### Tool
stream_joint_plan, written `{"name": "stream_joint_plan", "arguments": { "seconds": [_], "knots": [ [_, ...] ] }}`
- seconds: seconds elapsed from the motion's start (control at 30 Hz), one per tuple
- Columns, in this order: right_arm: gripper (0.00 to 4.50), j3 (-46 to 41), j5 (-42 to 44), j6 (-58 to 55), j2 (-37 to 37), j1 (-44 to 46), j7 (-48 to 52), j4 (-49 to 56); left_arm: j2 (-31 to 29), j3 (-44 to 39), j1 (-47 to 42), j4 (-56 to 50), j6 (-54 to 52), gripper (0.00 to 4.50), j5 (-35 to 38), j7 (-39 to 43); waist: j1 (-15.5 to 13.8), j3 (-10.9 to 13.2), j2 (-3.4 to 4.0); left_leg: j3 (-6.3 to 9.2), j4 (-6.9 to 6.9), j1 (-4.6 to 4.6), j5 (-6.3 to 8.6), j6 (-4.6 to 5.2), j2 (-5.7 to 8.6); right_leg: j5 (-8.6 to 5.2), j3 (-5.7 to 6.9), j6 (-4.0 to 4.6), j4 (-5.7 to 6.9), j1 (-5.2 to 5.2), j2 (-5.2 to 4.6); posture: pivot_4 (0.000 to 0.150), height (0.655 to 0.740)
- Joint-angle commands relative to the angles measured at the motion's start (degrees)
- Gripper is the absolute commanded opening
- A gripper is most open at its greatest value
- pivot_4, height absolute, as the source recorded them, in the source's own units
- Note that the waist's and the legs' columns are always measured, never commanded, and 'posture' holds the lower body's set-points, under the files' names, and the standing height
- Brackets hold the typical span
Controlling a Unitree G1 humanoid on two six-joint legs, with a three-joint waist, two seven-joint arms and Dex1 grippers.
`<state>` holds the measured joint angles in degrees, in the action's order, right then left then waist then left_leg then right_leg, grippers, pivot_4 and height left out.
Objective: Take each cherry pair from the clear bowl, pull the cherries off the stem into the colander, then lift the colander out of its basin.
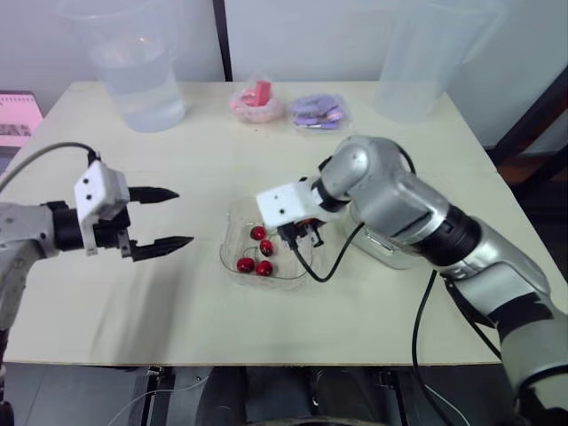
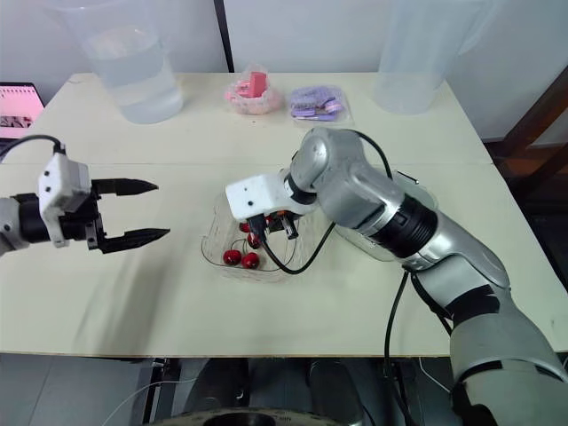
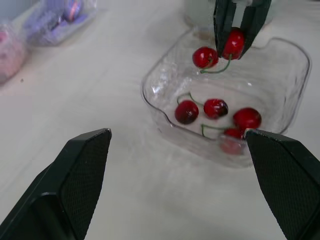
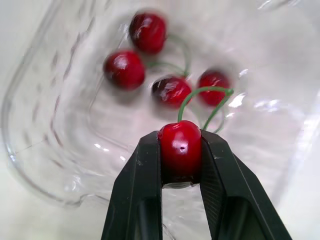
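The clear bowl [image 1: 232, 253] sits mid-table with several red cherries [image 1: 264, 267] on green stems in it. My right gripper [image 4: 180, 145] hangs over the bowl's far side, shut on one cherry [image 4: 180, 150] of a pair. Its stem arcs down to the twin cherry [image 3: 205, 57], which dangles free just above the bowl. My left gripper [image 1: 177, 217] is open to the bowl's left, a hand's width off, holding nothing. The translucent basin [image 1: 383, 251] with the colander lies right of the bowl, mostly hidden behind my right arm.
At the back stand a water jug [image 1: 142, 71] on the left and a clear tall container [image 1: 413, 67] on the right. Between them lie a pink packet [image 1: 257, 102] and a purple packet [image 1: 319, 111]. A black cable [image 1: 333, 262] droops over the bowl's right rim.
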<state>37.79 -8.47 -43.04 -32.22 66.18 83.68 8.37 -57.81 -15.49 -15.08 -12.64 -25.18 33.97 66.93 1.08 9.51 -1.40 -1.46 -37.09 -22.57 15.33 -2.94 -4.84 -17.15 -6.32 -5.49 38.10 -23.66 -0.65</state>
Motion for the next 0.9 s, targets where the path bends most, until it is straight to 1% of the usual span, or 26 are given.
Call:
{"name": "stream_joint_plan", "arguments": {
  "seconds": [0.03, 0.07, 0.13, 0.27, 0.4, 0.53, 0.67, 0.77, 0.9],
  "knots": [
    [0.52, -9.1, 8.5, -7.1, 1.2, 2.5, 1.4, 3.0, 0.0, -1.8, -3.6, 0.1, -1.8, 4.50, 2.9, -0.4, 0.0, 0.0, 0.00, 0.00, 0.00, 0.00, 0.00, 0.00, 0.00, 0.00, 0.00, 0.00, 0.00, 0.00, 0.00, 0.150, 0.7367],
    [0.52, -11.8, 11.4, -9.4, 1.8, 2.6, 1.5, 2.9, 0.0, -1.7, -4.9, 0.1, -2.5, 4.50, 3.6, -0.4, 0.0, 0.0, 0.00, 0.01, 0.00, 0.00, 0.00, 0.00, 0.00, 0.00, 0.00, -0.01, 0.00, 0.00, 0.00, 0.150, 0.7367],
    [0.52, -14.5, 15.0, -12.0, 2.5, 2.9, 0.9, 2.6, 0.0, -1.5, -6.6, 0.1, -3.4, 4.50, 4.4, -0.4, 0.0, 0.0, 0.00, 0.02, 0.00, 0.00, 0.00, 0.00, 0.00, 0.07, 0.00, -0.12, 0.01, 0.01, 0.01, 0.150, 0.7367],
    [0.52, -22.6, 24.6, -19.1, 6.0, 3.1, -1.6, 2.0, 0.0, -0.7, -10.7, -1.0, -5.3, 4.50, 6.3, -0.2, 0.1, 0.0, -0.01, 0.03, 0.01, 0.00, 0.00, 0.00, 0.00, 0.07, 0.00, -0.12, 0.00, 0.02, 0.01, 0.150, 0.7367],
    [0.52, -29.7, 32.9, -24.3, 11.3, 2.6, -6.1, 0.6, 1.5, -0.2, -16.1, -1.6, -8.6, 4.50, 10.3, -1.2, 0.1, 0.0, -0.01, 0.04, 0.01, 0.00, 0.00, 0.00, 0.00, 0.07, 0.01, -0.14, 0.00, 0.04, 0.02, 0.150, 0.7367],
    [0.52, -35.3, 39.4, -26.9, 15.2, 2.0, -10.9, -0.9, 3.0, -0.9, -19.8, -0.9, -12.1, 4.50, 14.1, -2.7, 0.1, 0.0, -0.01, 0.06, 0.01, 0.00, 0.00, 0.00, 0.01, 0.08, 0.01, -0.15, -0.02, 0.06, 0.02, 0.150, 0.7367],
    [0.52, -43.4, 45.7, -27.8, 19.6, 3.1, -17.4, -4.7, 5.0, -2.8, -23.0, -0.7, -15.4, 4.50, 19.6, -5.0, 0.1, 0.0, -0.01, 0.09, 0.01, 0.00, 0.00, 0.00, 0.01, 0.09, 0.02, -0.16, -0.01, 0.08, 0.03, 0.150, 0.7367],
    [0.52, -45.6, 48.5, -27.3, 21.0, 3.2, -21.0, -5.9, 5.6, -3.9, -25.2, -0.3, -17.3, 4.50, 22.5, -6.7, 0.2, 0.0, -0.01, 0.12, 0.02, -0.01, 0.00, 0.00, 0.02, 0.09, 0.03, -0.17, -0.02, 0.08, 0.02, 0.150, 0.7367],
    [0.52, -46.3, 51.5, -26.2, 21.8, 2.2, -24.5, -5.9, 5.6, -5.2, -26.4, 0.1, -19.1, 4.50, 24.9, -8.0, 0.7, 0.0, -0.01, 0.13, 0.06, -0.01, 0.00, 0.00, 0.01, 0.09, 0.03, -0.18, -0.03, 0.08, 0.03, 0.150, 0.7367]
  ]
}}
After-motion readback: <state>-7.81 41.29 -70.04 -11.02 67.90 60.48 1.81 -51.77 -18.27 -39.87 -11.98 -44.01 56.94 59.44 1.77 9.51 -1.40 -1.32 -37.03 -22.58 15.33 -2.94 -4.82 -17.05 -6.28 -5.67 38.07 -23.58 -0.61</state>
